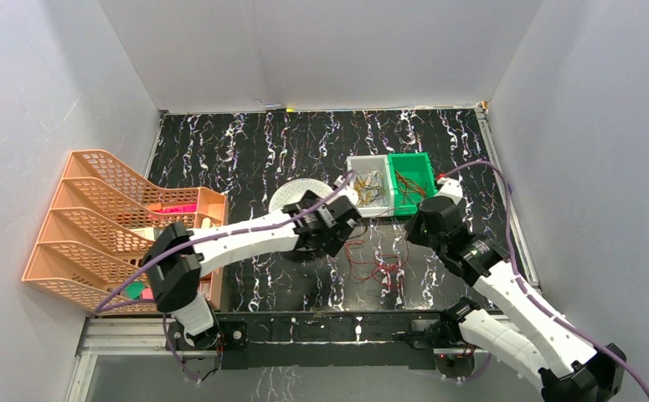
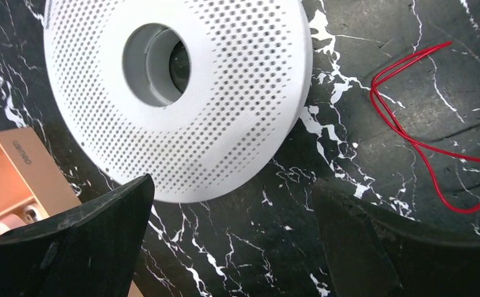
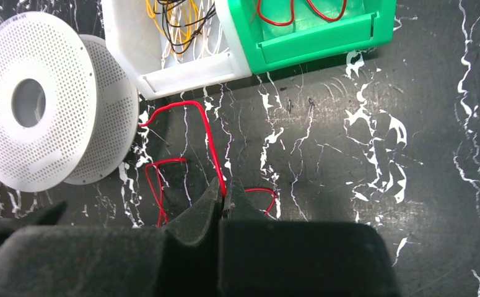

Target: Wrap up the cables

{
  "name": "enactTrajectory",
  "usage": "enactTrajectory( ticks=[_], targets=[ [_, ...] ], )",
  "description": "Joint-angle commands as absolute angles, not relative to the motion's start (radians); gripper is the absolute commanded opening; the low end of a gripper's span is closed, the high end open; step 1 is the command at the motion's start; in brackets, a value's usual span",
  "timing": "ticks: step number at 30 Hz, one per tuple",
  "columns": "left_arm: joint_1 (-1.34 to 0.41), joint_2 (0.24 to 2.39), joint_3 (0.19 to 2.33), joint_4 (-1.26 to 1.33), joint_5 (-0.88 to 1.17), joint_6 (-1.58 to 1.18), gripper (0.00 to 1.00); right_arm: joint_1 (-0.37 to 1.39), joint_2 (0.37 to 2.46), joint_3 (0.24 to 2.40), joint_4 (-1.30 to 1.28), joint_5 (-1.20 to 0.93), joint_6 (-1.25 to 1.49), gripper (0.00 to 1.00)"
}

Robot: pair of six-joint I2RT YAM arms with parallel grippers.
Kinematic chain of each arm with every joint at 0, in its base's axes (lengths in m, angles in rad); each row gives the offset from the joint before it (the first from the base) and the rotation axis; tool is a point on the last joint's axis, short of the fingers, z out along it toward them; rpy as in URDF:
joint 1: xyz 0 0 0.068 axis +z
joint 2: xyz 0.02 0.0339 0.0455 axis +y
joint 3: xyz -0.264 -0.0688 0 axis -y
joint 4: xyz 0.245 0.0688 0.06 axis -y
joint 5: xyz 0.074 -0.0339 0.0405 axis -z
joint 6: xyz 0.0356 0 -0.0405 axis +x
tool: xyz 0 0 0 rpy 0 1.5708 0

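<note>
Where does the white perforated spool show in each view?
Top external: white perforated spool at centre, partly behind the left arm.
Left wrist: spool fills the upper left.
Right wrist: spool at the left edge.
Shared landmark: red wires to its right.

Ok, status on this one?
Left gripper open above white spool. Right gripper shut on red cables, rest loose on table. No obstruction seen.

left arm (image 1: pixel 245 234) jaws spread wide; right arm (image 1: pixel 505 285) jaws pinched together.
</note>
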State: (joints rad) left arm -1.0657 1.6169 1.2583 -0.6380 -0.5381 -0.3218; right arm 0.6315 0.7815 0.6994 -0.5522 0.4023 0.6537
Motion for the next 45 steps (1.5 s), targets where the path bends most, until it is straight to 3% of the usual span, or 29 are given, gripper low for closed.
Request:
enactTrajectory(
  ticks=[1,10,22,37,43,45],
  targets=[
    [-1.121,1.698,1.327,-0.676,-0.678,-0.256,0.98,0.56,0.742,0.669,-0.46,0.283,0.713,0.0],
    [-1.137,1.905,1.424,-0.703,-0.848,-0.225,0.94,0.533,0.69,0.64,-0.462,0.262,0.741,0.0],
    [-1.137,2.012,1.451,-0.696,-0.998,-0.207,0.7,0.529,0.661,0.648,-0.47,0.264,0.728,0.0],
    [-1.137,1.871,1.413,-0.688,-1.088,-0.2,0.17,0.528,0.649,0.658,-0.471,0.27,0.731,0.0],
    [-1.137,1.797,1.419,-0.725,-1.136,-0.198,0.0,0.528,0.647,0.68,-0.481,0.292,0.705,0.0],
    [-1.137,1.768,1.419,-0.743,-1.149,-0.202,0.0,0.528,0.648,0.698,-0.482,0.289,0.683,0.0]
  ],
)
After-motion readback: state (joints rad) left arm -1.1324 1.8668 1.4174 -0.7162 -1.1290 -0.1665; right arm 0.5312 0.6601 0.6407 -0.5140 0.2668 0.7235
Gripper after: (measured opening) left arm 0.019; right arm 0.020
